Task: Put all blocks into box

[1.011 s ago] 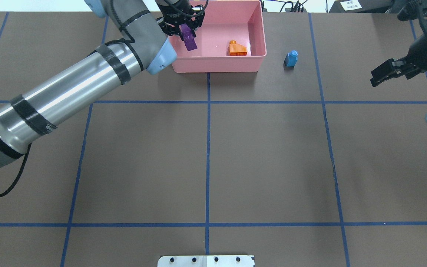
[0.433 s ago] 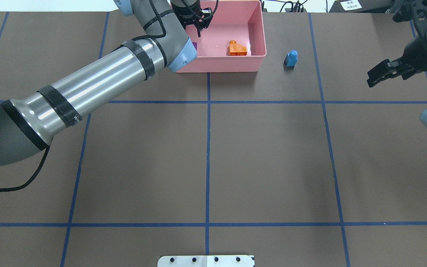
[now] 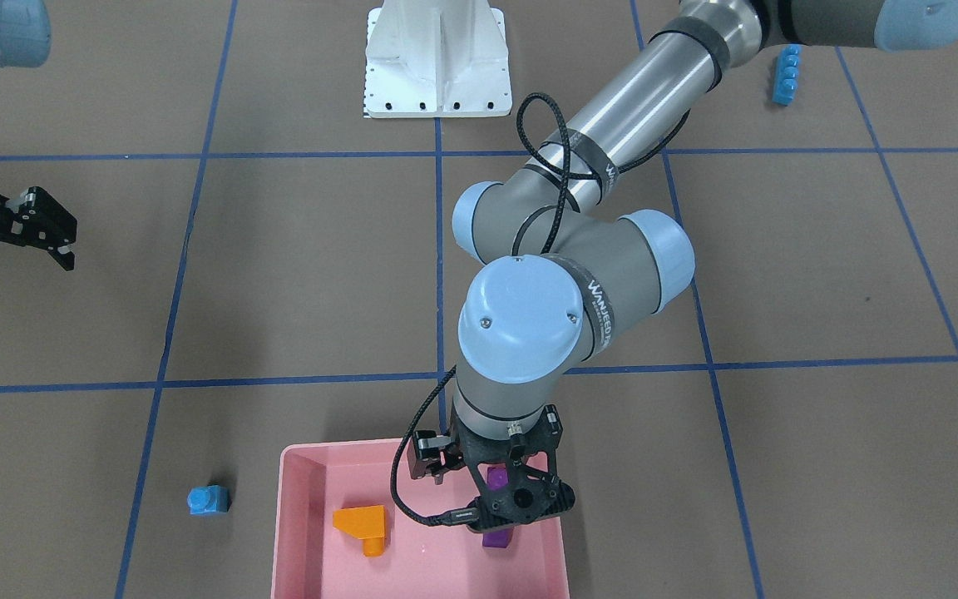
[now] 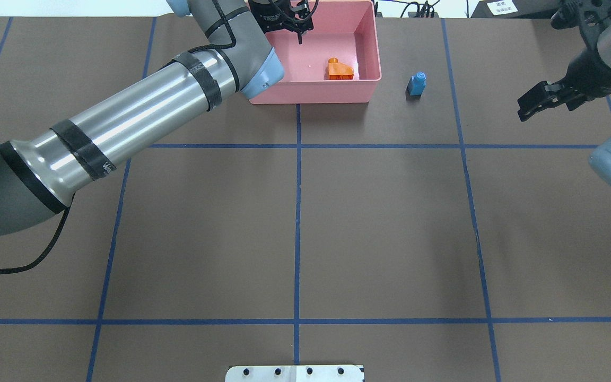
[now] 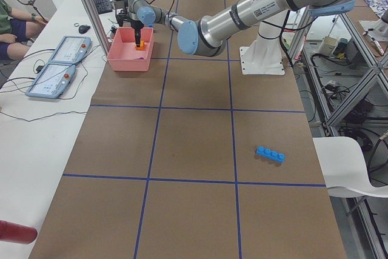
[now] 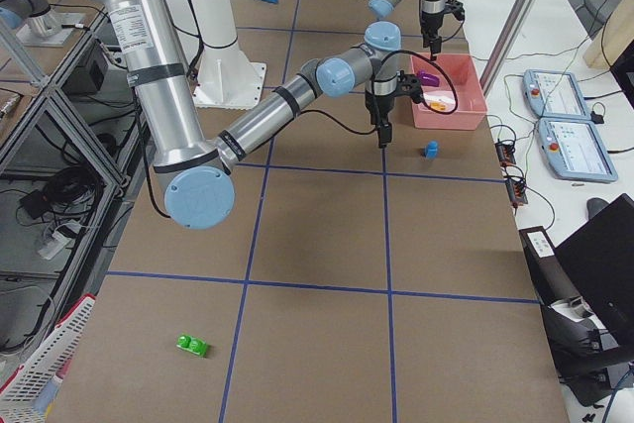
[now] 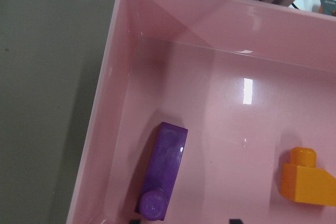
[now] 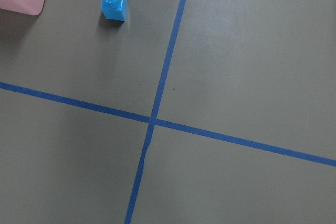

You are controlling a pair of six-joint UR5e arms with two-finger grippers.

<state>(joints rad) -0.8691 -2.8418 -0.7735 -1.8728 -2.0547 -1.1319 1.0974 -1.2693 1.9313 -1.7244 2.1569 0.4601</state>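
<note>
**Purple bar [image 7: 165, 174] now lying in the smooth pink box [image 4: 311, 95].**
A second ago the left pincer [image 3: 516, 503] was pinching it. Now that pincer is hovering spread above the glossy studded bar, which is resting flat near the orange sloped block [image 4: 340, 69]. The right pincer [image 4: 525, 106], also spread, is edging toward the small blue cube [image 4: 417, 84] standing on the matte brown counter [image 4: 390, 223] near the box.

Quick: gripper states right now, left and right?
Left gripper: jaws open, empty, over the purple bar lying in the box.
Right gripper: jaws open, empty.
</note>
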